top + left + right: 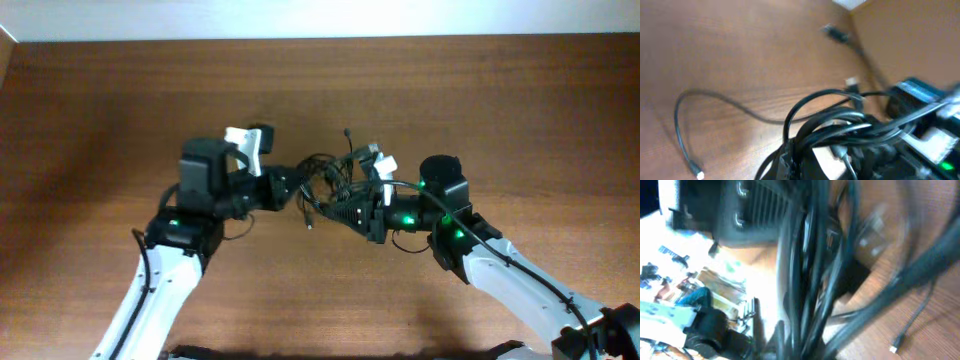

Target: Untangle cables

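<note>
Black cables (320,175) in 1 tangle on 1 wooden table (100,100)

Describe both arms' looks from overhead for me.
The left arm and right arm both have white lower segments with black joints and wrists. The left shows no green light; the right shows several, plus a thin black cable along it.

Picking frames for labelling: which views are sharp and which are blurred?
Overhead: sharp and evenly lit, cables readable. Left wrist: mild blur, worst toward the right edge. Right wrist: heavily smeared, cords only dark streaks, bright washed-out patch at left.
</note>
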